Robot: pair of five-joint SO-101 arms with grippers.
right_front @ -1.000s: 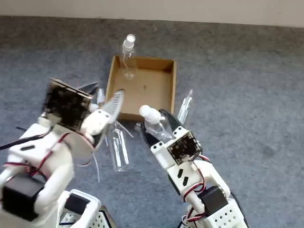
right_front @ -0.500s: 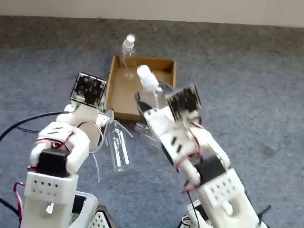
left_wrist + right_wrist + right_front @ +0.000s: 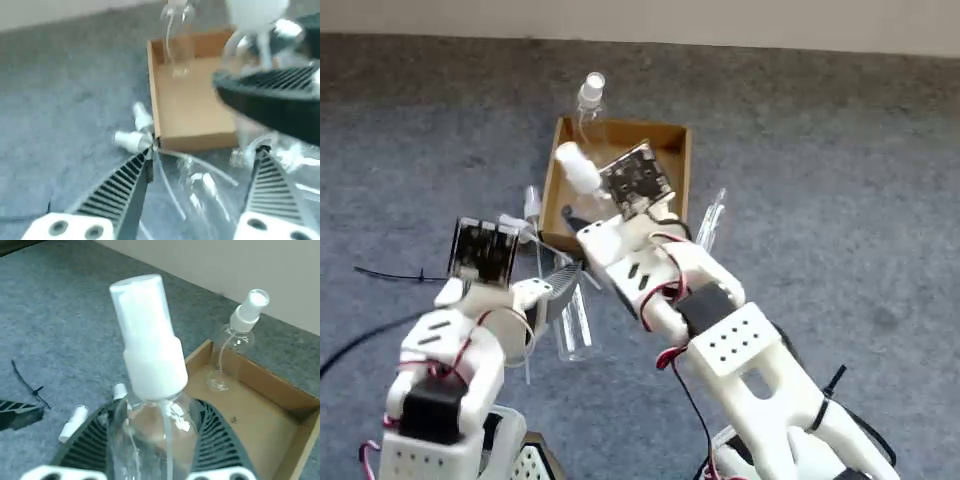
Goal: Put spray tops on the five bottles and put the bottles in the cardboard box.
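A capped bottle [image 3: 150, 365] is clamped by the right gripper [image 3: 152, 437] over the cardboard box [image 3: 684, 160]; the left gripper [image 3: 205, 152] is spread wide above a lying bottle [image 3: 202, 192]

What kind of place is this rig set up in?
Probably an indoor room, an improvised workspace rather than a factory line. There is grey carpet under everything, a pale wall along the far edge, and a plain cardboard box with loose spray tops beside it.

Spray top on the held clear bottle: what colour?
White plastic spray top; clearest in right wrist view.
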